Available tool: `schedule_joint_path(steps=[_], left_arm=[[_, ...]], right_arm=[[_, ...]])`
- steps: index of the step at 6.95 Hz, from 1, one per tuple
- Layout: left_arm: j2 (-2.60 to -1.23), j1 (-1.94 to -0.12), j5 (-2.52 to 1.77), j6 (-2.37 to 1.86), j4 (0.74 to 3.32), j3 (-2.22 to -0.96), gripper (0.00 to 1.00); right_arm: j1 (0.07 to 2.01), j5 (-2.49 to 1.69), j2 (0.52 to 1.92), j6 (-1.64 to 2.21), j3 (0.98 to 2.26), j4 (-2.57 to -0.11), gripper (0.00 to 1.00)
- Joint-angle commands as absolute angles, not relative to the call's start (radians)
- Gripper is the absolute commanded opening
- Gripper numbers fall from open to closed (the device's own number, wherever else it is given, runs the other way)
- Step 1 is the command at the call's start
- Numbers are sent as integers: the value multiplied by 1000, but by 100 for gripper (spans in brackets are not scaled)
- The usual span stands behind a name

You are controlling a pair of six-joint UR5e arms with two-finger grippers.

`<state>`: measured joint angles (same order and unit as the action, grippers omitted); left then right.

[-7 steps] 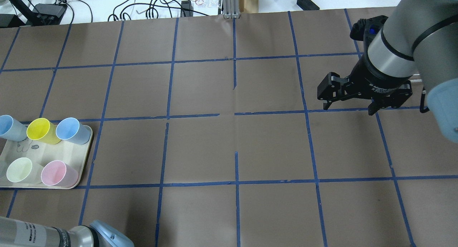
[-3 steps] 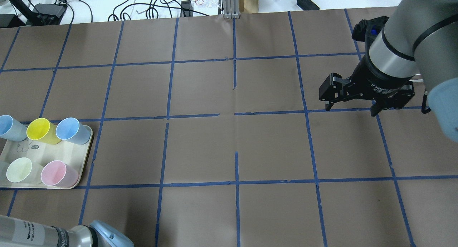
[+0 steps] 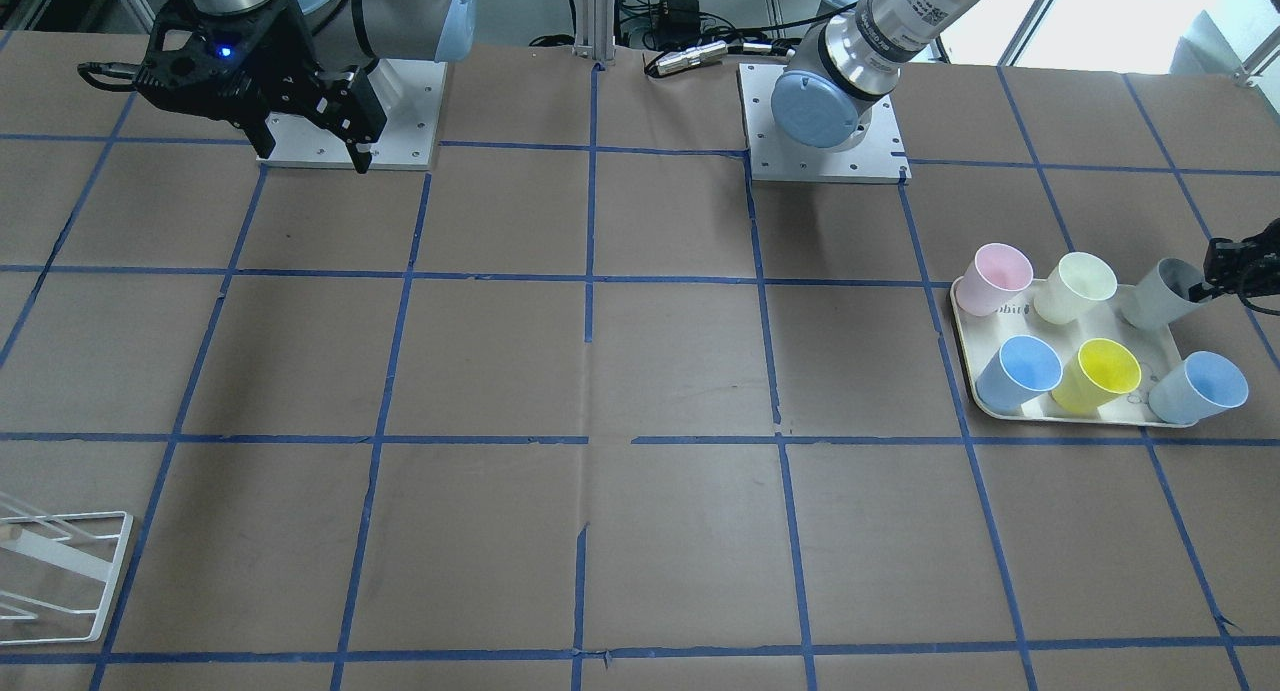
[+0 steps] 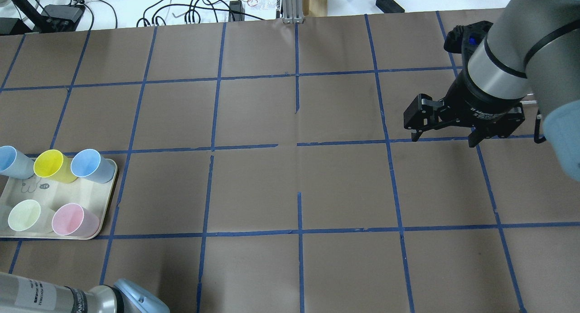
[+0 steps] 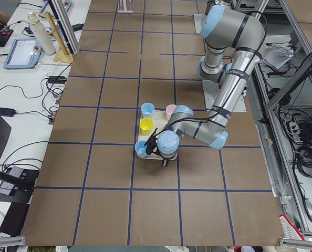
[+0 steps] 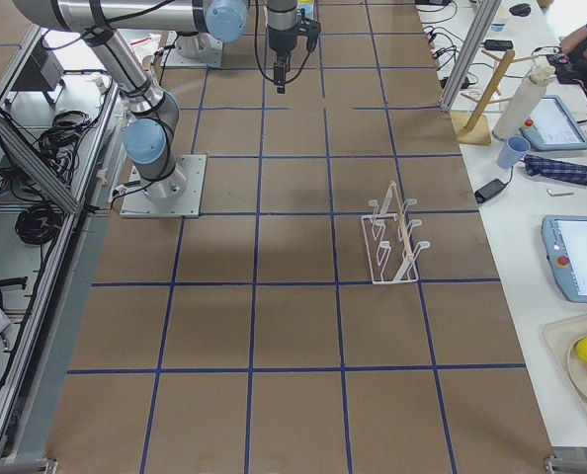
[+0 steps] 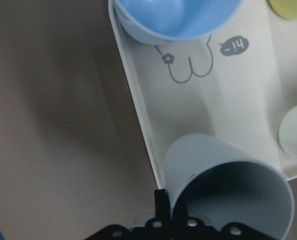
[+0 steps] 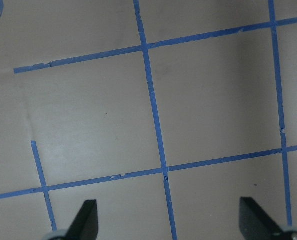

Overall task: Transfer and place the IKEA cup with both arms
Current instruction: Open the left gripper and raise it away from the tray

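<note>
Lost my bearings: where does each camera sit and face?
Front-facing: across the table, facing both bases; right claw view-left, left claw at grey cup.
Overhead: behind the robot, looking forward-down; right claw.
Left side: table's left end; left arm near.
Right side: opposite end; right arm near, rack.
Left wrist: down into grey cup.
Right wrist: down on tape grid; fingertips.
Shared: front and overhead both show the tray.

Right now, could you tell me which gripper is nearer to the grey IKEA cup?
Left. The left gripper is right at the rim of the grey IKEA cup, at the tray's end. The right gripper hangs open over the table, far across on the other side.
</note>
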<state>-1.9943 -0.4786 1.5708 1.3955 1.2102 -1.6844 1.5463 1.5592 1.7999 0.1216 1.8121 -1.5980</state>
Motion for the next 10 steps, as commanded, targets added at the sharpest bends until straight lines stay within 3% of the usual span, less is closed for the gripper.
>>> schedule_joint_path(steps=[1,2,3,5,6,8,10], left_arm=[[-1999,-479,1571,1396,1210,-1684,24],[-2000,-479,1572,1396,1210,-1683,62],[-1999,-479,1574,1394,1210,-1681,73],[-1965,-494,1594,1379,1247,-1649,77],[-1942,-508,1583,1367,1385,-1578,80],[-1876,-689,1594,1181,1547,-1449,84],[-1788,-915,1583,1026,1552,-1446,89]], right_arm=[[1546,1566,1801,98,1812,-1597,100],[1546,1568,1802,98,1812,-1595,100],[1546,1568,1802,98,1812,-1595,100],[1546,1568,1805,98,1813,-1595,100],[1546,1569,1804,97,1812,-1595,100],[1546,1571,1805,84,1812,-1595,100],[1546,1569,1805,84,1812,-1595,100]])
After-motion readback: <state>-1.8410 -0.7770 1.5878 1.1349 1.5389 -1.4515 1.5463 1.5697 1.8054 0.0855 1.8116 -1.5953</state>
